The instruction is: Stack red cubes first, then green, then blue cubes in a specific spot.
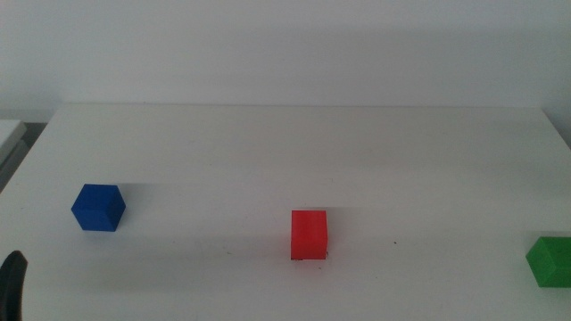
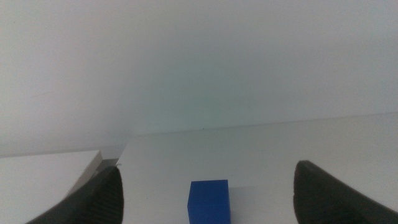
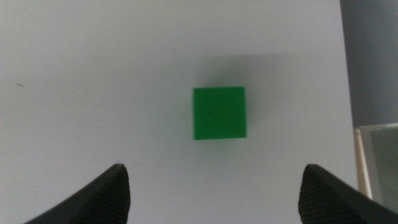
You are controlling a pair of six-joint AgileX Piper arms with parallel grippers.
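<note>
Cubes lie unstacked on the white table [image 1: 294, 134]. Red cube [image 1: 309, 235] sits at centre, apparently on faint pen marks. Blue cube [image 1: 98, 207] lies at nine o'clock, green cube [image 1: 550, 261] at four o'clock. Left gripper [image 2: 205, 193] and right gripper [image 3: 214, 193] both hover spread, holding nothing. Green and blue remain to stack.

Red cube [image 1: 310, 234] sits mid-tabletop; blue cube [image 1: 98, 208] far left, green cube [image 1: 551, 262] far right, all apart.
</note>
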